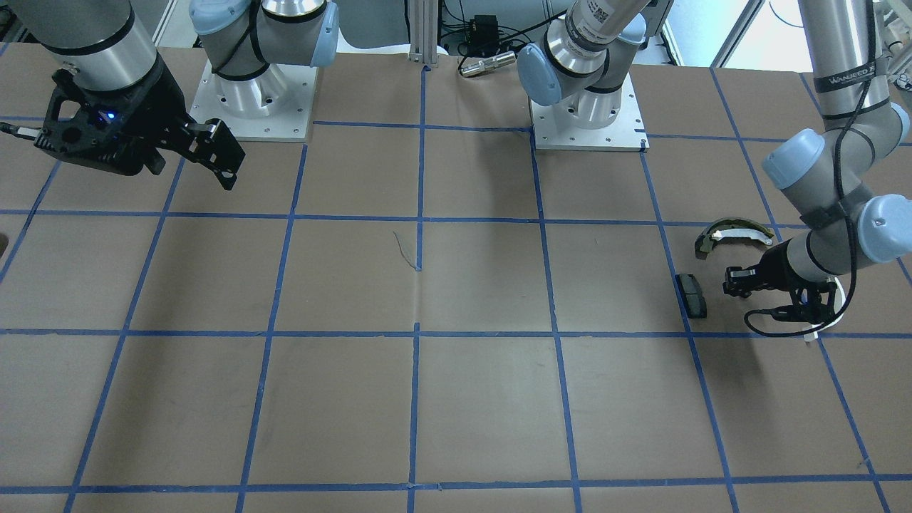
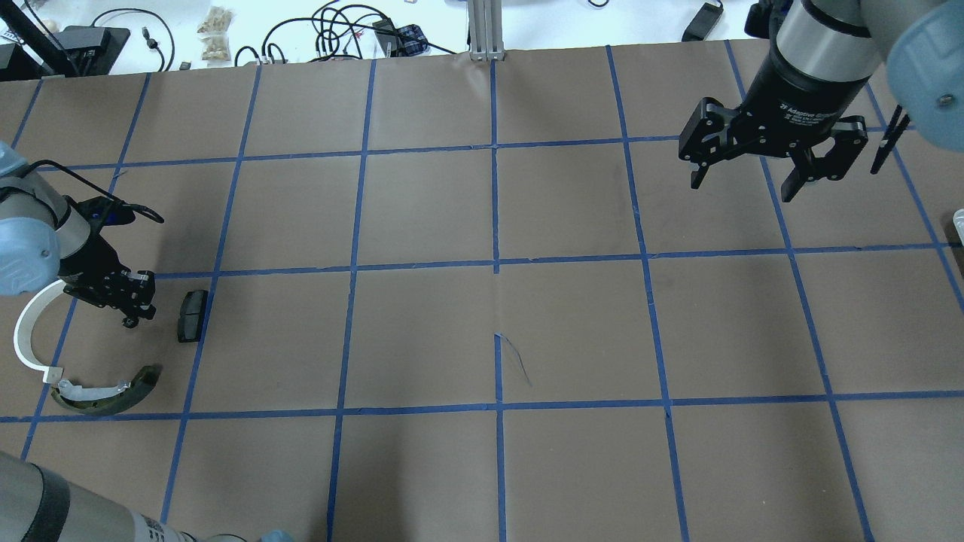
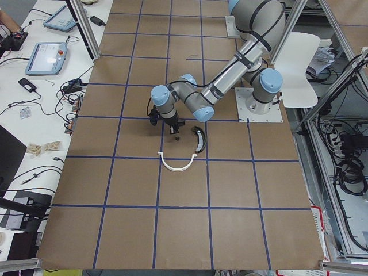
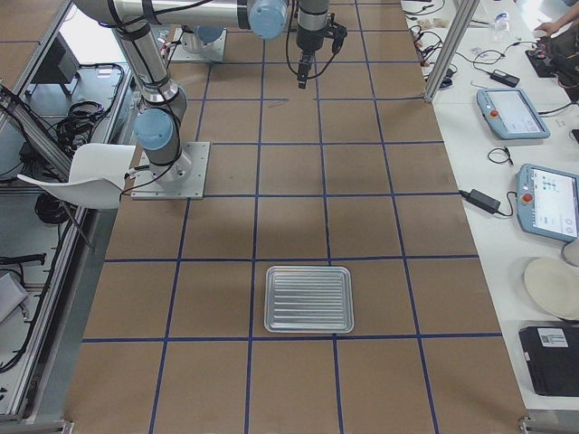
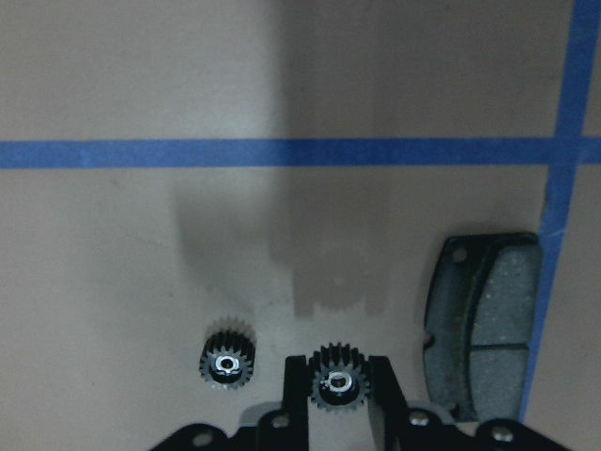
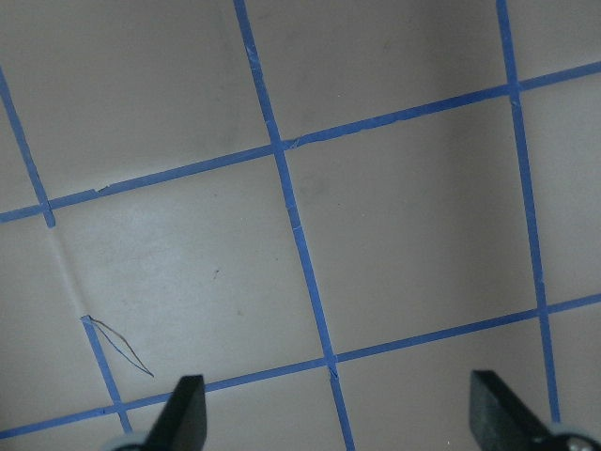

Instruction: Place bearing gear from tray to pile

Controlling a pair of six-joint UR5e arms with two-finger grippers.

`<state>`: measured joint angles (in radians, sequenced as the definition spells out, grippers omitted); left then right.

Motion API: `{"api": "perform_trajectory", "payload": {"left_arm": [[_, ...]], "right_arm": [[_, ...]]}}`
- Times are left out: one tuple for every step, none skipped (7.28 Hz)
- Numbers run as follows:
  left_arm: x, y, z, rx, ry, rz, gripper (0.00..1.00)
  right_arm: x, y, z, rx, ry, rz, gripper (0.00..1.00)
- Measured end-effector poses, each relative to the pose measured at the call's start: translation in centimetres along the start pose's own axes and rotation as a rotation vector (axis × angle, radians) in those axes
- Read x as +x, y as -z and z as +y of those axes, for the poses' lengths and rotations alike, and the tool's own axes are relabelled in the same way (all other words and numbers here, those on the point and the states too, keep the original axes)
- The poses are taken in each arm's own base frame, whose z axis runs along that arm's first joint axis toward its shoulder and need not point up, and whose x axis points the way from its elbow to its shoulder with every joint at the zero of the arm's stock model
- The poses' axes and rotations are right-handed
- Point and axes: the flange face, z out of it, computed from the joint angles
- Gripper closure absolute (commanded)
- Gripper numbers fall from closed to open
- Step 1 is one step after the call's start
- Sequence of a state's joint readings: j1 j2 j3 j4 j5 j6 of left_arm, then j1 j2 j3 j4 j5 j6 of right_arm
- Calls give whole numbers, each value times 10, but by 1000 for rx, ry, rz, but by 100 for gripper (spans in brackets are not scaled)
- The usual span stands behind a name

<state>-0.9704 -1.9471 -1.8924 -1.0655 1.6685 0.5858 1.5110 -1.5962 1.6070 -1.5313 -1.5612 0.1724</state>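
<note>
My left gripper (image 5: 335, 413) is low over the table at the pile, its fingers (image 5: 296, 395) closed on either side of a small black bearing gear (image 5: 335, 381). A second black gear (image 5: 226, 362) lies on the paper just beside it. The black rectangular pad (image 5: 484, 319) lies to the right. In the overhead view the left gripper (image 2: 134, 312) sits between the white arc (image 2: 26, 331) and the pad (image 2: 192, 315), with the olive shoe (image 2: 113, 391) nearer the robot. My right gripper (image 2: 742, 177) hangs open and empty high over the far right. The metal tray (image 4: 308, 298) is empty.
Brown paper with blue tape grid lines (image 2: 495, 263) covers the table. Cables and small items lie beyond its far edge (image 2: 339, 30). The arm bases (image 1: 256, 107) stand at the robot's side of the table. A monitor and tablets sit on a side bench (image 4: 511, 108).
</note>
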Motion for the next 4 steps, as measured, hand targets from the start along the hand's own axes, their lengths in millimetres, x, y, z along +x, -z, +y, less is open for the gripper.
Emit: {"api": "perform_trajectory", "payload": {"left_arm": [[0, -1, 0, -1, -1, 0, 0], [-1, 2, 0, 4, -2, -4, 0], [2, 14, -2, 18, -1, -15, 0], [20, 42, -8, 24, -7, -26, 0]], "right_arm": [[0, 0, 1, 1, 1, -1, 0], [0, 2, 1, 4, 2, -3, 0], [0, 4, 3, 8, 2, -4, 0], [1, 6, 5, 13, 3, -4, 0]]}}
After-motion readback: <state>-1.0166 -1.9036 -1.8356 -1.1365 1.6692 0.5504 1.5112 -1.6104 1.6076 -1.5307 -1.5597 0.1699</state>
